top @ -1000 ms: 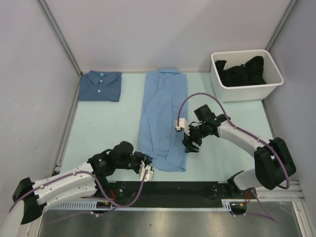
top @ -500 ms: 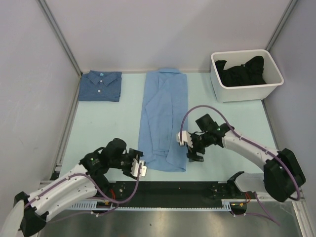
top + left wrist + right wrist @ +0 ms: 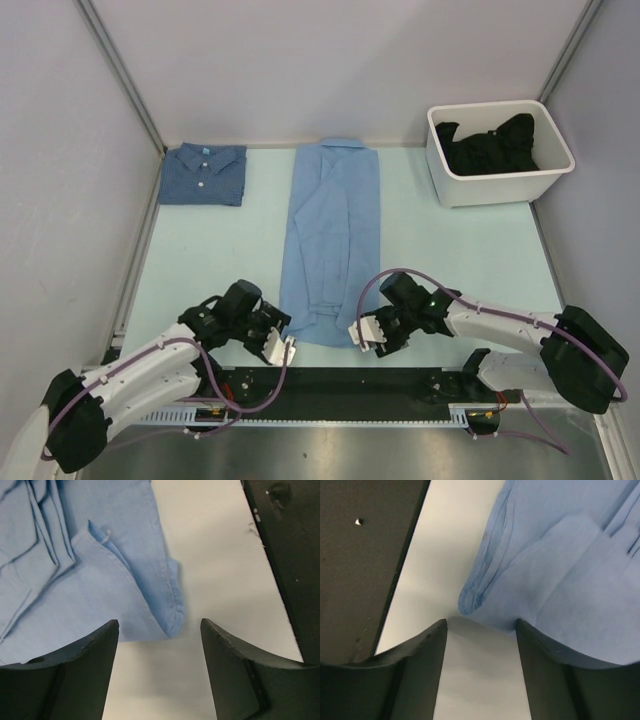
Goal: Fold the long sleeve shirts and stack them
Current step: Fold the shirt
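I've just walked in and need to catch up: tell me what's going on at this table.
Two robot arms are working on a light sky-blue collared button-up shirt, laid as a long folded strip down the middle of the table. The left tool and the right tool are both open and empty, one at each near corner of its hem, not gripping yet. A darker denim-blue shirt lies folded at the far left. A white plastic bin at the far right holds dark clothing.
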Available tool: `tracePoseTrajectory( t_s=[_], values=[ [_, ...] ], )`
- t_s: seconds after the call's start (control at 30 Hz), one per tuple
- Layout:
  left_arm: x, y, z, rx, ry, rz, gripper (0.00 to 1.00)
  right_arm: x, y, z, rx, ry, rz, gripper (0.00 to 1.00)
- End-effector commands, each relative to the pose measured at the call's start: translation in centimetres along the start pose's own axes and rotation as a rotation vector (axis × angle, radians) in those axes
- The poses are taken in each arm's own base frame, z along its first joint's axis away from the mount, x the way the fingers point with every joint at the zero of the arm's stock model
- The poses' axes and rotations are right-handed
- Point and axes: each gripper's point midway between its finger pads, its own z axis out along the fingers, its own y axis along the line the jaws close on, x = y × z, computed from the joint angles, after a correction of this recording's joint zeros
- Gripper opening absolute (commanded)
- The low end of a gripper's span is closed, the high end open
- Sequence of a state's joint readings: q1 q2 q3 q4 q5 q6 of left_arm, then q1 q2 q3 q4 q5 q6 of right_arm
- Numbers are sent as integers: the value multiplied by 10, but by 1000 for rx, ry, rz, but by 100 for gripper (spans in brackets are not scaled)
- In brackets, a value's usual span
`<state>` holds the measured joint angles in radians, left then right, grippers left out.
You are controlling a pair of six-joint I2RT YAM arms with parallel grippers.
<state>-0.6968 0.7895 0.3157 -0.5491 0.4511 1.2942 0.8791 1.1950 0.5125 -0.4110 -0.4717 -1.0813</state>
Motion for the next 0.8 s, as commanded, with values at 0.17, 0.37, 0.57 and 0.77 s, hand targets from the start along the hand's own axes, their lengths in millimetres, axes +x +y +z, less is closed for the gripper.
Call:
tracePoseTrajectory(
  t_s=[0.17,0.37,0.57,0.77],
  values=[
    [-3,10,15,-9,-48,22,63,-3,-31,15,132,35,-129,45],
    [-20,5,14,28,-126,-2,20,-18,-30,12,142,-10,-137,1],
    [-62,-18,-7,94,-225,107,0,-33,-6,-2,93,-27,-103,0],
    [-64,-11,-17,51,-196,49,0,-48,-13,-22,147,-59,-60,0]
  ],
)
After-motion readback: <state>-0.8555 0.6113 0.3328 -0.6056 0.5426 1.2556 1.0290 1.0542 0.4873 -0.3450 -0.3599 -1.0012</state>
